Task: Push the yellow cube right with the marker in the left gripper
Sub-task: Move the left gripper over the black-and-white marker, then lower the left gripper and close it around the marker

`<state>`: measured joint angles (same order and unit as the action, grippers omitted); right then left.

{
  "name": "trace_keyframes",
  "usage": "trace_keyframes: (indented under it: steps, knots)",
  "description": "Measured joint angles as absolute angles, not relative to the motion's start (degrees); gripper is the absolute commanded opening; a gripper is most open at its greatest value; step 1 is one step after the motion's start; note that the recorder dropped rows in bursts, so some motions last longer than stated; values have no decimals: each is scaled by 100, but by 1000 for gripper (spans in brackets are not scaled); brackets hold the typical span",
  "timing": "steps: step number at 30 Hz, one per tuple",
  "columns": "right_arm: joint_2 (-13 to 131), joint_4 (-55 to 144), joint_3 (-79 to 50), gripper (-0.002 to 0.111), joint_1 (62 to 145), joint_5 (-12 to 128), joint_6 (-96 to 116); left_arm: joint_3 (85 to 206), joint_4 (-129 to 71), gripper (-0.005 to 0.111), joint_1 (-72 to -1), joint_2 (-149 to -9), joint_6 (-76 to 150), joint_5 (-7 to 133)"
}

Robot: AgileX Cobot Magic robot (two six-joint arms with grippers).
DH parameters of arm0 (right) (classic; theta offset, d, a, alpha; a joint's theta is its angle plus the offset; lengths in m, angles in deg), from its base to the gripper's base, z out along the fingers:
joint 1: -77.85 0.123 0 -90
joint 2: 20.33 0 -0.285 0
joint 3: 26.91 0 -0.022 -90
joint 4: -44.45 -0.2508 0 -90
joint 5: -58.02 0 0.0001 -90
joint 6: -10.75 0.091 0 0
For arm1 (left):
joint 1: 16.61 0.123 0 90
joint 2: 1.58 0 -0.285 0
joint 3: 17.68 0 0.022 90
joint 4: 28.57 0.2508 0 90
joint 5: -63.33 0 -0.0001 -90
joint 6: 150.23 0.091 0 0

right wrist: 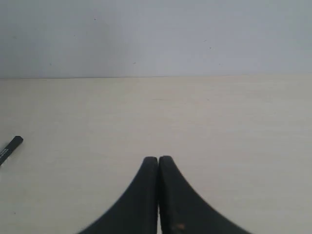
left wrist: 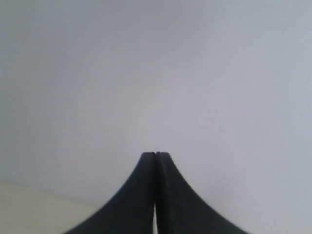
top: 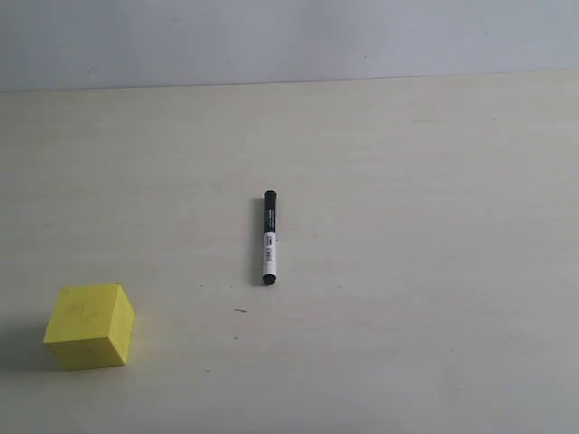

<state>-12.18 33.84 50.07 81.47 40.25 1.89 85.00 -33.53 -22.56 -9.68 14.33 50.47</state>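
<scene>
Shows the marker [top: 269, 237] lying loose on the pale table [top: 407, 271], black cap toward the far edge, gripped by nothing. Places the yellow cube [top: 90, 326] well apart from it, toward the near left. Finds the left gripper [left wrist: 155, 155] facing a grey wall [left wrist: 146, 73], jaws pressed together and empty (right gripper [right wrist: 158, 159] likewise closed, over the tabletop).

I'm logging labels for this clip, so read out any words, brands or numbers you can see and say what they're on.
On the marker: dark print on its white barrel, too small and blurred to read.
On the yellow cube: no text on the faces that show.
Nothing else in any view carries readable text.
</scene>
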Motion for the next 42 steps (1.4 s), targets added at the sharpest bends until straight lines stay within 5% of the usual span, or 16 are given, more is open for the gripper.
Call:
trace_keyframes:
  steps: [9,18,28,33,42]
  knots:
    - [-1218,3384,5007,0,8147,4025,189,9302,-3399,0,-2256,-1384,358,2493]
    - [-1218,3384,5007,0,8147,4025,189,12330,-1912,0,-2450,-5529,-174,5766]
    - [-1218,3384,5007,0,8147,4025,189,15074,-1635,0,-4918,-9887,1099,10208]
    - [-1218,3384,5007,0,8147,4025,189,16559,-2040,1,-5603,-11594,1594,11589]
    - [-1218,3384,5007,0,8147,4025,189,17885,-3250,43,-5631,-13112,1821,12298]
